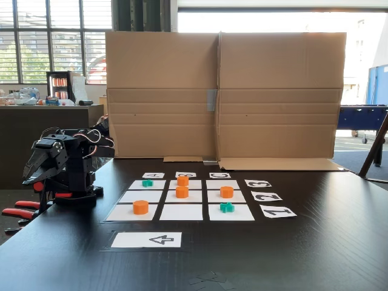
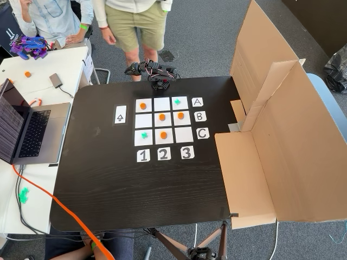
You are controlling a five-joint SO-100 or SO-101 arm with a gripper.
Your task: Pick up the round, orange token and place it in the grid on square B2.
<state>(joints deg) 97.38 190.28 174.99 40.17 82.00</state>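
Note:
The grid point(image 1: 180, 211) point(image 2: 184, 134) of white paper squares lies on the black table. One round orange token point(image 1: 182, 191) point(image 2: 161, 117) stands on the centre square B2 point(image 1: 173, 196) point(image 2: 156, 121). Other orange tokens sit on A1 point(image 2: 142, 106), B3 point(image 2: 180, 115) and C2 point(image 2: 163, 135). Green cross tokens lie on A3 point(image 2: 177, 101) and C1 point(image 2: 144, 135). The black arm is folded at the table edge beside row A, clear of the grid. Its gripper point(image 1: 28, 176) point(image 2: 130, 69) points down and looks shut, with nothing in it.
A tall cardboard wall point(image 1: 224, 97) point(image 2: 282, 124) stands past the A B C labels. An arrow card point(image 1: 147, 239) point(image 2: 120, 115) lies on the near side. Red-handled pliers point(image 1: 21, 211) rest by the arm. A laptop point(image 2: 32, 130), an orange cable point(image 2: 65, 214) and two standing people point(image 2: 130, 21) border the table.

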